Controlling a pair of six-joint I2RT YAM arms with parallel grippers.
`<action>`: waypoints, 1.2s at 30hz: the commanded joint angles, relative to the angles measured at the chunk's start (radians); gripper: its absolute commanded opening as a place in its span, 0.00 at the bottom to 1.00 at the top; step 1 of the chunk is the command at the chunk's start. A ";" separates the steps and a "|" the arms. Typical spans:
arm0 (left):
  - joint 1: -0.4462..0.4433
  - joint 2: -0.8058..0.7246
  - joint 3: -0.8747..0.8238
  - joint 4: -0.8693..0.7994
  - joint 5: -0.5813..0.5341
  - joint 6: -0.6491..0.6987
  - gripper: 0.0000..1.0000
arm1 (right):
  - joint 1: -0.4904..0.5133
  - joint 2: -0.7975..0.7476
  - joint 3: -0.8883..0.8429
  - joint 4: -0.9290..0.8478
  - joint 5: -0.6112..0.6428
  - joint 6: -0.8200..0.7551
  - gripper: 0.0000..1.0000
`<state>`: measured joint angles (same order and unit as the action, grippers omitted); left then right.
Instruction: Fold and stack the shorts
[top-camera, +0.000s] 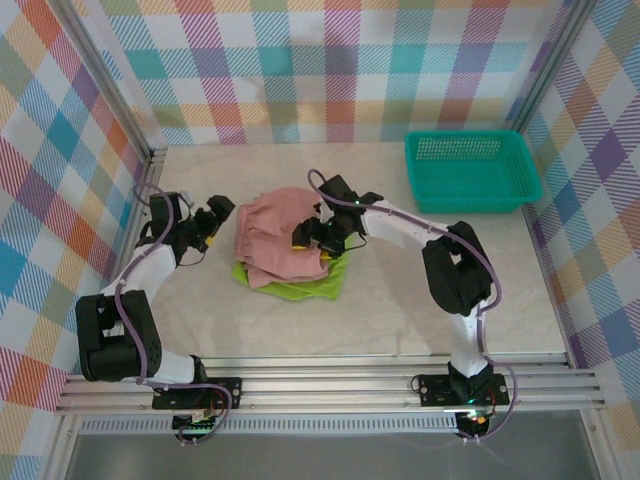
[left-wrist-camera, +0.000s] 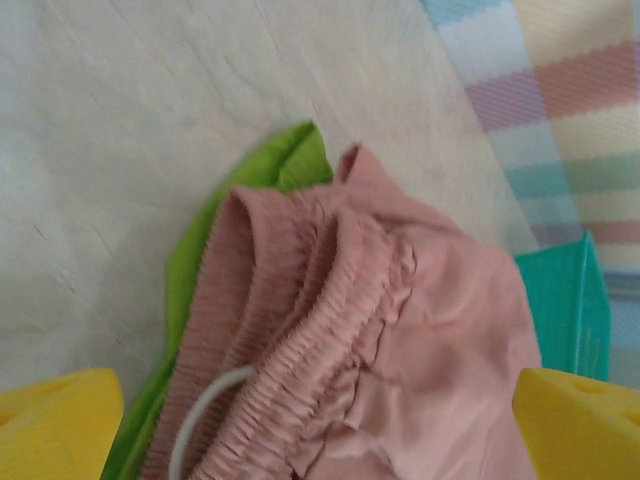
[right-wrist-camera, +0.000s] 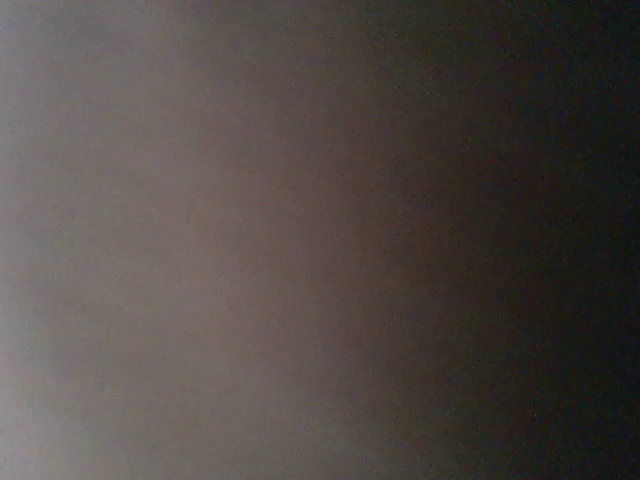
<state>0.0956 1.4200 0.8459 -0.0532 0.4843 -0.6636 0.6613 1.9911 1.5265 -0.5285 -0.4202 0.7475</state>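
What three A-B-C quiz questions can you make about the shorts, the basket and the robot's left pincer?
1. What colour is the mesh basket? A red; B teal; C black.
2. Where do the pink shorts lie? A in the basket; B on the lime green shorts; C hanging on the wall.
3. How is the left pincer? A open, holding nothing; B shut on the pink shorts; C shut on the basket.
Answers: 1 B, its walls are teal. 2 B, green peeks out underneath the pink. 3 A, its yellow fingers stand wide apart beside the shorts.
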 joint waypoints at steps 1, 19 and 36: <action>-0.061 0.002 0.020 -0.058 -0.012 0.028 1.00 | -0.044 -0.087 -0.031 0.011 -0.009 0.025 0.71; -0.328 -0.084 -0.042 -0.102 -0.131 -0.027 1.00 | -0.129 0.160 0.270 0.018 -0.076 0.060 0.77; -0.419 0.133 -0.120 0.013 -0.199 -0.044 1.00 | -0.131 0.114 0.319 0.081 0.175 -0.210 0.08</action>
<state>-0.3061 1.5284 0.7635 -0.0120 0.3096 -0.6945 0.5343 2.1696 1.8526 -0.4820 -0.3389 0.6704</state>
